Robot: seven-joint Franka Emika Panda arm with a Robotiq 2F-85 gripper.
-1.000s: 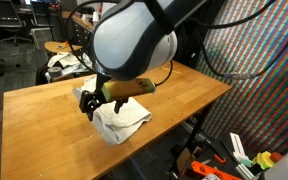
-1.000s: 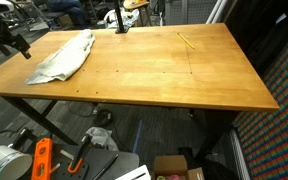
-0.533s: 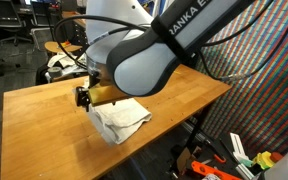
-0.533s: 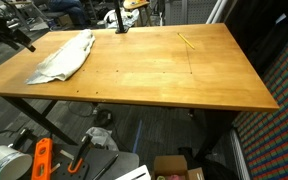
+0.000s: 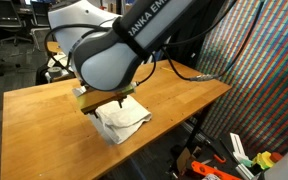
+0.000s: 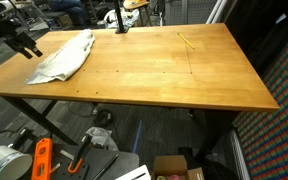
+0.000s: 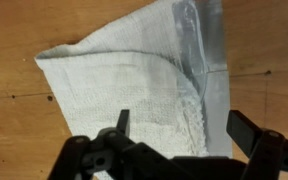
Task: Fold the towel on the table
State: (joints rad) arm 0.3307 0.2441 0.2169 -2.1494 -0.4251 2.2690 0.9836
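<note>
**Gripper [image 7: 182, 128] held wide above the towel: hazards of the coming grasp**

Jaws are shown spread to their full width, with nothing held between them. Both fingertips [image 7: 122, 120] are seen at the 6 o'clock edge of the wrist view, hovering over the towel [image 7: 134, 85]. The towel is laid rumpled on the table [image 7: 14, 40], with one layer doubled over another. Its grey border strip [image 7: 212, 50] runs from 12 toward 3 o'clock, and a loose corner points to 9 o'clock. In an exterior view the towel [image 6: 66, 55] is found toward 10 o'clock on the tabletop [image 6: 184, 75], close to the table's edge. The gripper [image 6: 24, 42] is raised at the towel's 9 o'clock side.

Several risks may be judged from this arrangement:

- **Bunching:** if the descent is made over the doubled region, both layers are likely to be pinched together, and the cloth would be dragged rather than folded.
- **Slipping:** if only a shallow bite of soft fabric is taken, the edge may slip free partway, and a crooked fold would be left.
- **Striking the wood:** the tabletop could be struck if the fingers are lowered too far.
- **Loss over the edge:** any pull toward the near edge could draw the towel off the table.
</note>
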